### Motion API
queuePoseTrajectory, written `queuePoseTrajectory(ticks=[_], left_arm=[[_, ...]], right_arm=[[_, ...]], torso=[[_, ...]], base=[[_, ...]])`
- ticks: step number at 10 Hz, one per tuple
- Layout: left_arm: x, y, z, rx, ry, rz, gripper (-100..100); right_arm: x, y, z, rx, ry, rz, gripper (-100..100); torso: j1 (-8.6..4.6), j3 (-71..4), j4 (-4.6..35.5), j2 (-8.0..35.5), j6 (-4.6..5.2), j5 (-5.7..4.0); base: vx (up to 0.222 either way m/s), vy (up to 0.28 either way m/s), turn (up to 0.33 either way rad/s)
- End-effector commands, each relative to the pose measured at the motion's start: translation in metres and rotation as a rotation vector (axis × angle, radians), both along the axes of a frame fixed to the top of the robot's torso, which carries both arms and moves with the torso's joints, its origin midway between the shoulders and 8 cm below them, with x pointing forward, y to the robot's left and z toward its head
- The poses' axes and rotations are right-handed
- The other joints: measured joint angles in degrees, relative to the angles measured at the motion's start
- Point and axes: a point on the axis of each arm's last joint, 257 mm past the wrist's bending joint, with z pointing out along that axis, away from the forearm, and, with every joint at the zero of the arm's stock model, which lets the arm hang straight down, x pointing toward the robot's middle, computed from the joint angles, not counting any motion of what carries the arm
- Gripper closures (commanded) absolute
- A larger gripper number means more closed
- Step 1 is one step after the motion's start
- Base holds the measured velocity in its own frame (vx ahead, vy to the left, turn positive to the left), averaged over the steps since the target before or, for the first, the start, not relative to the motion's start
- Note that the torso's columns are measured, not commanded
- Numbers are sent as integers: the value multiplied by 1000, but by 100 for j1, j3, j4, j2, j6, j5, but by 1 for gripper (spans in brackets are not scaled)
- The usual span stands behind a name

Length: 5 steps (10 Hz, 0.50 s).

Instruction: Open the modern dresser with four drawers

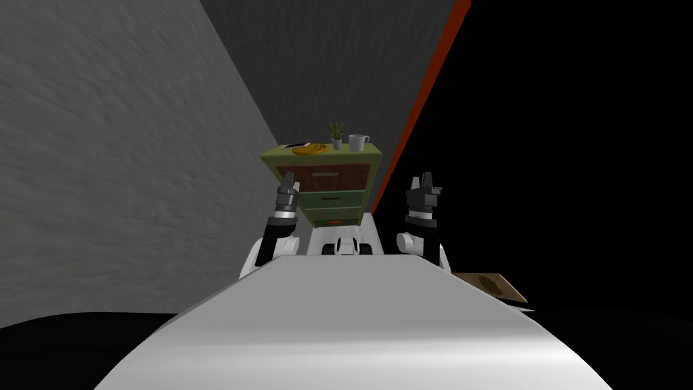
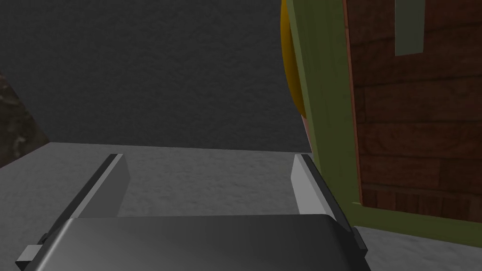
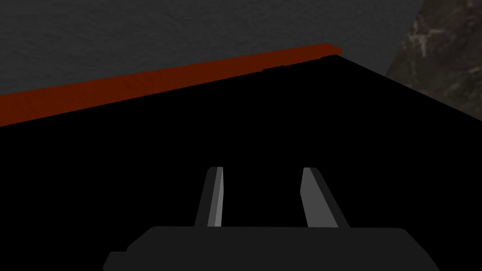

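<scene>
Our left gripper [image 1: 289, 177] is the closest thing worth talking about. Its fingers are spread wide with nothing between them, just off the left edge of the dresser [image 1: 331, 198], about level with the top drawer [image 1: 328, 180]. Meanwhile the right gripper [image 1: 425, 179] is spread open too, empty, off to the dresser's right and aimed at a black area [image 1: 575, 135].

Biggest stuff first: a grey wall [image 1: 101, 169] runs down our left, a red-brown strip [image 1: 421, 112] edges the black area, and the green dresser stands between them at the far end. The top drawer has a brown plank front with a pale bar handle [image 1: 325, 174], and the green drawers [image 1: 333, 206] below look flush. On top sit a yellow dish [image 1: 309, 149], a mug [image 1: 357, 143] and a little plant [image 1: 336, 132].

So honestly, we reckon nothing is open yet. We're lined up in front, but the left gripper has to shift inward onto that handle, close on it and pull.
</scene>
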Motion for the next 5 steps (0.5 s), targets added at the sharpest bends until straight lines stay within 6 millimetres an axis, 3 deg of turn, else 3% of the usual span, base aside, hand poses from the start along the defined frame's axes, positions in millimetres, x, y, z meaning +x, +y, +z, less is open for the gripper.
queuePoseTrajectory(ticks=[1,5], left_arm=[[8,4,-13,-17,49,14,-100],[21,7,-37,-30,139,29,-100]], right_arm=[[0,0,0,0,0,0,0],[0,0,0,0,0,0,0]], torso=[[-3,1,1,2,-1,-1],[-2,2,1,3,0,-1]], base=[[53,10,-21],[55,9,-31]])
